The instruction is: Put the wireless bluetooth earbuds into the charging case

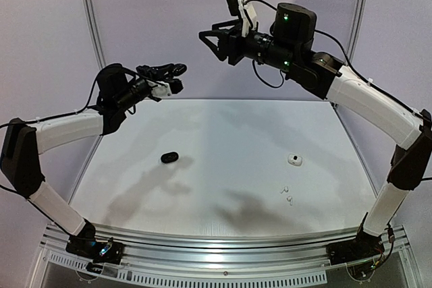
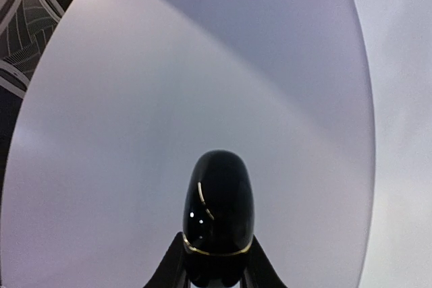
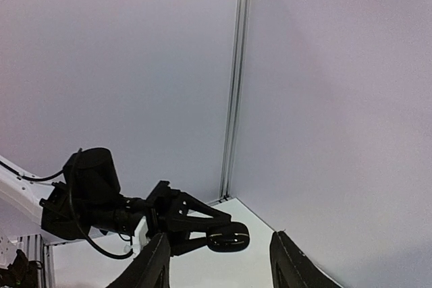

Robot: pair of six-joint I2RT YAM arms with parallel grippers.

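The matte white table [image 1: 223, 133] carries a few small things, well apart. High over its far left side, the left gripper [image 1: 174, 69] is clamped on a glossy black oval charging case [image 2: 218, 210] with a thin gold seam. The case's long axis runs out along the fingers. The right gripper [image 3: 217, 262] hangs high, jaws parted and empty. On the table lie a second black case [image 1: 169, 158], a white case [image 1: 294, 160] and, nearer the arms, two tiny white earbuds [image 1: 284, 190]. The earbuds sit outside any case and are too small to tell which way they point.
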